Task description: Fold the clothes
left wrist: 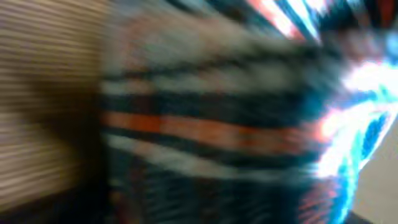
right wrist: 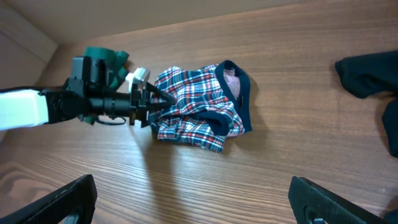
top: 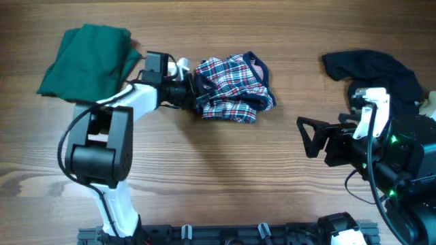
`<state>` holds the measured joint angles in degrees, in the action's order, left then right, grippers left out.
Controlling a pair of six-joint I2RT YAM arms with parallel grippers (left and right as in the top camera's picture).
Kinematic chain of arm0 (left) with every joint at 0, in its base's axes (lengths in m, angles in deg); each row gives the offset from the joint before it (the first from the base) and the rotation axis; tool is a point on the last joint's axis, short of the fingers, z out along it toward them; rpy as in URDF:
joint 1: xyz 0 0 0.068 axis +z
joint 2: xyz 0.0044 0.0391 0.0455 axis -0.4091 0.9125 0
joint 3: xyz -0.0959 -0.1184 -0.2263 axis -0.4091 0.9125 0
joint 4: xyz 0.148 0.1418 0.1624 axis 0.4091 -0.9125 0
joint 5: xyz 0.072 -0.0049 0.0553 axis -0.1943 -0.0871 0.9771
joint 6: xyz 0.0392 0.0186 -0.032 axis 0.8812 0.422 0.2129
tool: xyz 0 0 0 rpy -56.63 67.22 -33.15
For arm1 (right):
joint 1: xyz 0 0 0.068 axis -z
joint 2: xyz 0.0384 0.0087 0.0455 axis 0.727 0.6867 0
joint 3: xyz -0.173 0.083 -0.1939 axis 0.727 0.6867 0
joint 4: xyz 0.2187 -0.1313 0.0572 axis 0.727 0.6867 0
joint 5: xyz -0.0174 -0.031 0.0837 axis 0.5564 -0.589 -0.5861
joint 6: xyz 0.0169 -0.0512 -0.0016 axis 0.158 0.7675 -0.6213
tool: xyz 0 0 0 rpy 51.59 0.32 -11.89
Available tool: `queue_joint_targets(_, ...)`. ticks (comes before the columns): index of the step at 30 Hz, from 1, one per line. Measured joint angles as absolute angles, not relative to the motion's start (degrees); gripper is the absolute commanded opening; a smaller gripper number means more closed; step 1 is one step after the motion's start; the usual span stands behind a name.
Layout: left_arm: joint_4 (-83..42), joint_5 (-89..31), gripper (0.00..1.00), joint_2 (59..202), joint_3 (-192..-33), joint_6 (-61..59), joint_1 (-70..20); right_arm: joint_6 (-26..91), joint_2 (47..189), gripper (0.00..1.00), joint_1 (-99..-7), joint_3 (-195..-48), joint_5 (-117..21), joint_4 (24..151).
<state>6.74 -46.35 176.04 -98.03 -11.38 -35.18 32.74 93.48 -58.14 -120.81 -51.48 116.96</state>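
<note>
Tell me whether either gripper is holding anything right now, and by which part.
Right gripper: open, empty. Left gripper sits at the plaid garment's left edge; whether it grips the fabric cannot be told.

White-and-black left arm (top: 129,102), looping black cables (top: 63,146), black right arm (top: 371,112), green lights (top: 393,141)

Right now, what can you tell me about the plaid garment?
The plaid garment is soft cloth checked in red, navy and white, with a navy band at its upper right. It lies bunched and creased near the middle of the table. The left tool is at its left edge; whether it grips it cannot be told.
</note>
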Motion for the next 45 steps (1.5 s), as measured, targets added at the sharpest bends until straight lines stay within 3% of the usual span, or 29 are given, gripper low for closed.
queue_joint_targets(3,5.4,-43.9,0.97,175.2,-98.6,-6.3,-37.8,32.7,93.5,1.00,-58.1,-120.8,-51.5,117.0)
queue_joint_targets(5,5.5,-42.8,0.93,174.9,-98.7,-4.8,-38.4,32.5,93.5,1.00,-58.1,-120.8,-51.5,117.0)
queue_joint_targets(8,8.6,-40.1,0.54,175.2,-98.6,-3.7,-39.8,32.2,93.5,1.00,-58.1,-120.8,-51.5,117.0)
queue_joint_targets(9,9.6,-38.9,0.32,175.7,-98.5,-3.5,-40.8,32.0,93.5,1.00,-58.1,-120.8,-51.5,117.0)
queue_joint_targets(11,12.1,-37.7,0.04,176.3,-98.4,-3.3,-44.2,31.6,93.5,1.00,-58.1,-120.8,-51.5,117.1)
queue_joint_targets(17,20.2,-38.2,0.04,177.1,-97.8,-4.4,-50.7,31.6,93.5,1.00,-58.1,-120.8,-51.9,118.2)
queue_joint_targets(22,23.0,-43.5,0.04,174.2,-97.6,-14.8,-41.3,31.6,93.5,1.00,-58.1,-120.8,-51.9,118.2)
queue_joint_targets(33,30.5,-39.4,0.04,153.3,-97.4,-32.4,-23.3,31.6,93.5,1.00,-58.1,-120.8,-51.9,119.6)
queue_joint_targets(39,38.7,-26.0,0.04,152.9,-97.0,-27.6,-15.4,31.6,93.5,1.00,-58.1,-120.8,-51.9,120.4)
queue_joint_targets(45,38.8,-19.4,0.04,152.9,-97.0,-19.9,-6.1,31.6,93.5,1.00,-58.1,-120.8,-51.9,120.3)
